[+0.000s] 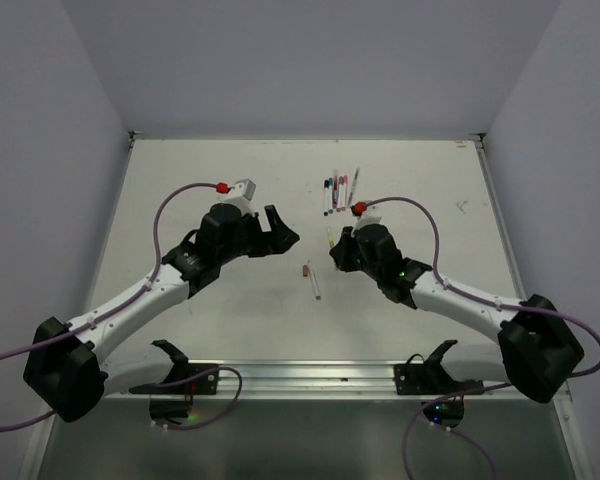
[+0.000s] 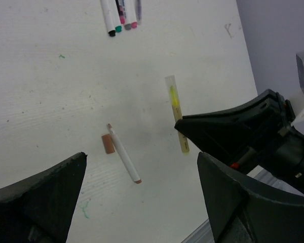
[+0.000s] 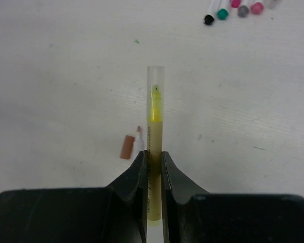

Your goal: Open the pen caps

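Clamps the right end effector (image 3: pixel 152 158) shut on the barrel of the yellow pen (image 3: pixel 154 129), clear cap (image 3: pixel 155 81) still seated on the tip and pointing away, and holds the left end effector (image 2: pixel 142 153) spread wide and empty just opposite. Counts one pen as done, judging by the reddish-brown cap (image 2: pixel 108 144) lying off beside its white pen (image 2: pixel 124 158) on the desk (image 2: pixel 40 101). Leaves the yellow one to pull, then the row of pens (image 2: pixel 122 12) at the far side, with black, green, grey and pink caps (image 2: pixel 118 29) all on.
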### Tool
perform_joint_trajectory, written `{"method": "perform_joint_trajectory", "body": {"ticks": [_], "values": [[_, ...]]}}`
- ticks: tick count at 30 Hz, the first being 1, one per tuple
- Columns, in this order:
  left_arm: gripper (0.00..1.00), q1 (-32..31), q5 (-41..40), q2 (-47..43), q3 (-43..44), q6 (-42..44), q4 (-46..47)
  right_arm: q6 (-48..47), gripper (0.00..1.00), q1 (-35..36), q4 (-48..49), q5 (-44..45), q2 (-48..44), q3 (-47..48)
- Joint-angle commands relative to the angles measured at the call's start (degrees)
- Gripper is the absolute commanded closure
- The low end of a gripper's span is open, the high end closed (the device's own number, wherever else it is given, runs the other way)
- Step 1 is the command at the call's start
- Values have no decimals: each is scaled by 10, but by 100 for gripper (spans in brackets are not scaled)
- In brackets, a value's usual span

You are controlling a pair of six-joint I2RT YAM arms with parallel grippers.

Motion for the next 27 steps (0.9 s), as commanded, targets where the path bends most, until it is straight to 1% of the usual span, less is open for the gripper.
{"method": "perform_joint_trajectory", "body": {"ticks": [1, 4, 8, 9, 14, 16, 23, 27], "values": [[7, -22, -8, 2, -15, -46, 68, 51, 100, 54, 114, -10, -81, -67], [14, -34, -16, 2, -21, -56, 97, 55, 100, 93, 142, -8, -119, -90], [17, -48, -23, 9, -22, -67, 107, 44, 100, 123, 183, -19, -135, -109], [20, -52, -24, 11, -23, -72, 112, 41, 100, 133, 191, -18, -134, -112], [27, -64, -35, 23, -21, -89, 117, 47, 100, 143, 222, -22, -129, -120], [33, -68, -38, 29, -23, -94, 116, 47, 100, 146, 227, -23, -127, -120], [38, -81, -39, 56, -24, -100, 119, 49, 100, 151, 241, -22, -121, -120], [47, -84, -39, 58, -26, -103, 134, 49, 100, 153, 243, -22, -119, -121]]}}
